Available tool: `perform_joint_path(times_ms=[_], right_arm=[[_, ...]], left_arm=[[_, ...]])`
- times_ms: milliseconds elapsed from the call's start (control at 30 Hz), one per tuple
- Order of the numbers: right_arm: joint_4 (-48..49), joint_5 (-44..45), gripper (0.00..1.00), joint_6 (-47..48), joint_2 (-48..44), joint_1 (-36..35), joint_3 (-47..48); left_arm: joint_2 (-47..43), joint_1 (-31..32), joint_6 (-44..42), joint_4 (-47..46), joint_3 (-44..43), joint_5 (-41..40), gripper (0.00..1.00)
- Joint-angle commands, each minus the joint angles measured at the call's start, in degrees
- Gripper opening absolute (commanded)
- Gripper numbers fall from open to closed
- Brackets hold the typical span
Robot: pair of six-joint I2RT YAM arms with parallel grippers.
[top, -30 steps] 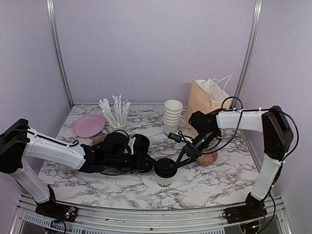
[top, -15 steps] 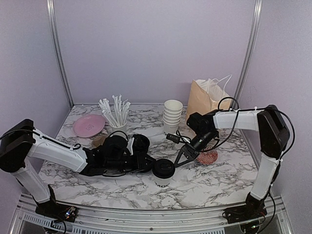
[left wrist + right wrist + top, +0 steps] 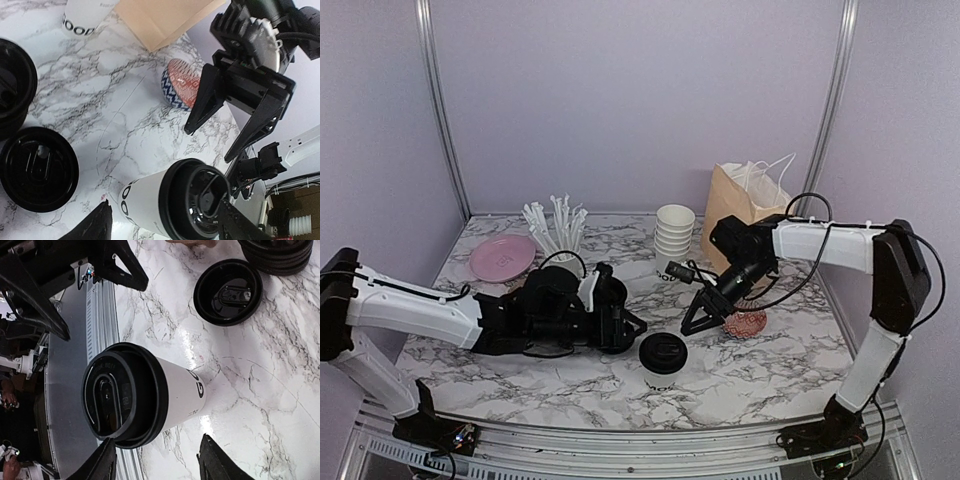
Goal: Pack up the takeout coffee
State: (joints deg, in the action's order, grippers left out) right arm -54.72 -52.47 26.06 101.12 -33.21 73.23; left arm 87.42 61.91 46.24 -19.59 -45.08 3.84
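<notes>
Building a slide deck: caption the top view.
Black-lidded white paper cup stands untouched on marble table, open left gripper and open right gripper on either side.

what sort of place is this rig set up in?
Probably a mock café counter in a lab booth: lidded coffee cup, stack of paper cups, brown paper bag, with bare purple walls around.

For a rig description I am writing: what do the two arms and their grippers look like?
The left arm and the right arm have white rounded shells with black joints. Thin black cables loop loosely along both. The left gripper and the right gripper are black, each with two flat fingers tapering to a point.
</notes>
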Motion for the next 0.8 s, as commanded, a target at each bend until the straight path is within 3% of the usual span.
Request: perform_joint_path(times_ms=[0,400,767], right_arm=[[-0.3,3.18,0.56,1.94,-3.78,0.08,1.12],[3.46,4.71,0.55,-1.07,2.02,0.17,7.09],[1.92,2.7,0.58,0.4,4.87,-2.14,7.22]], left_arm=[[-6.0,0.29,-1.58,2.55,0.2,-3.46,0.75],[-1.05,9.86,-1.8,10.8,-1.25,-7.41,0.79],[2.93,10.5,-0.23,7.87,-3.04,-5.18,0.79]])
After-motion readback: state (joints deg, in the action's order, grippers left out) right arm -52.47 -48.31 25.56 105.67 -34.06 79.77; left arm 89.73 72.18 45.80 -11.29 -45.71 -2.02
